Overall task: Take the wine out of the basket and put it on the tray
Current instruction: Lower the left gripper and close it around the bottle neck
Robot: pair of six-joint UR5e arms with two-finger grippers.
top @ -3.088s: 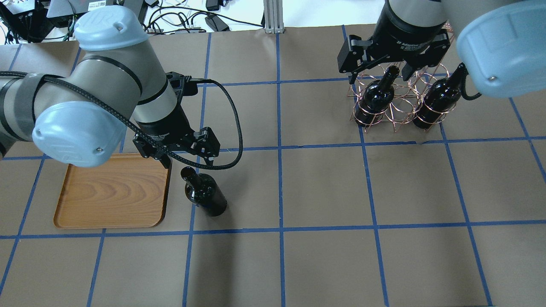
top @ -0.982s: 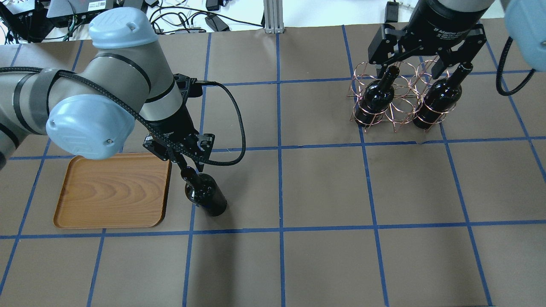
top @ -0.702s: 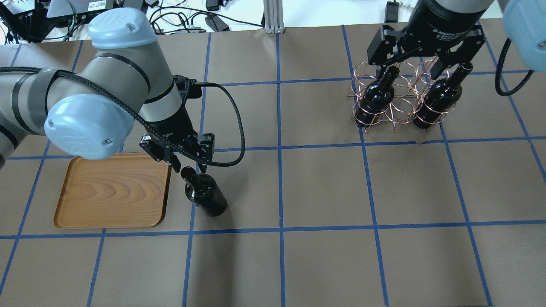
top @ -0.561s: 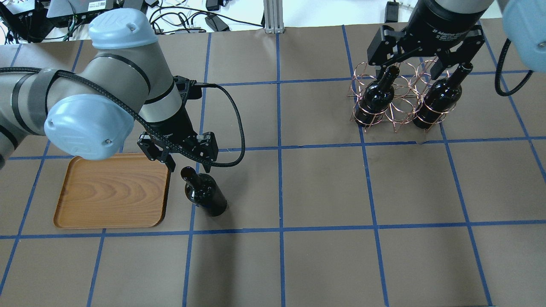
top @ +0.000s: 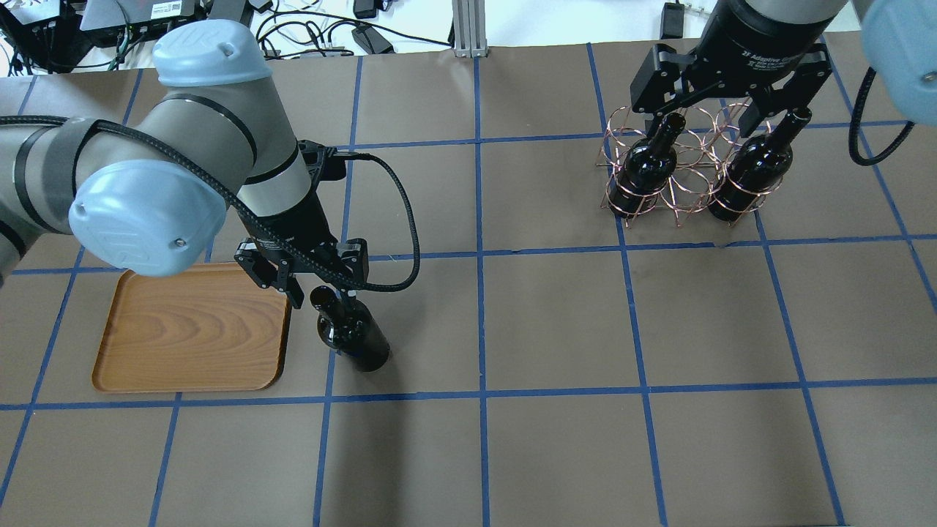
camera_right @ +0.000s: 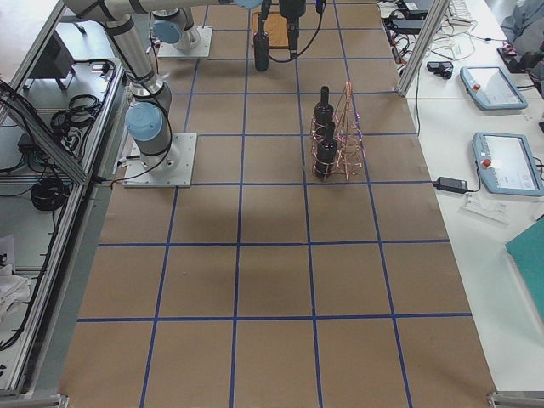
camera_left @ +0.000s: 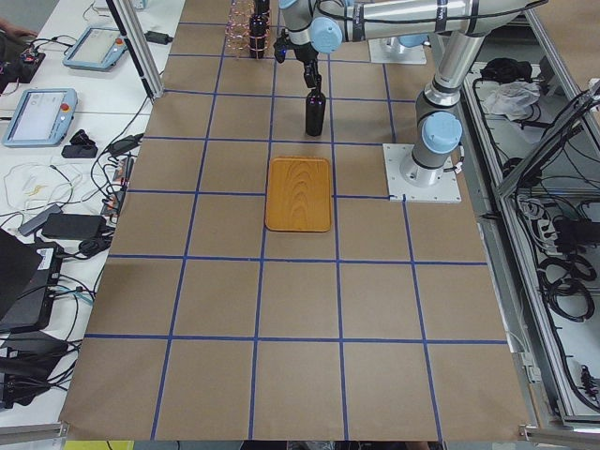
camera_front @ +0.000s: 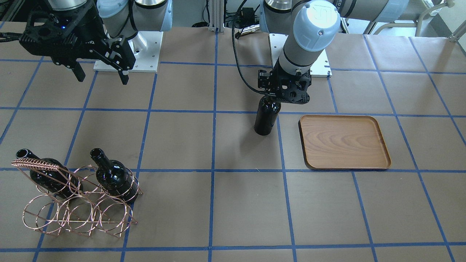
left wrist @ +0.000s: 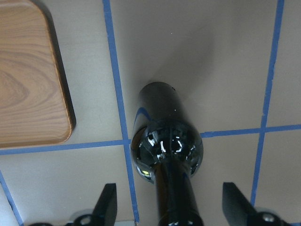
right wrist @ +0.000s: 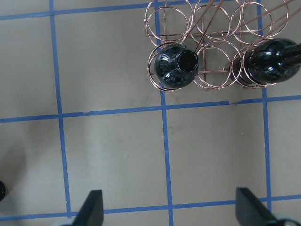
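Since the wine [top: 351, 333] is glossy bare glass, we judge it heavy, rigid, slippery and breakable, best taken at the narrow neck under the lip. It stands upright on the table [top: 556, 322], just beside the tray [top: 190, 329], not on it. Our left gripper [top: 322, 295] straddles the neck, fingers [left wrist: 106, 205] spread clear of the glass. We count three bottles: this one, plus a second bottle [top: 648, 167] and a third bottle [top: 754, 170] in the one basket [top: 684, 196]. One tray. Our right gripper [top: 699, 118] hangs wide open over bare table, short of the basket.
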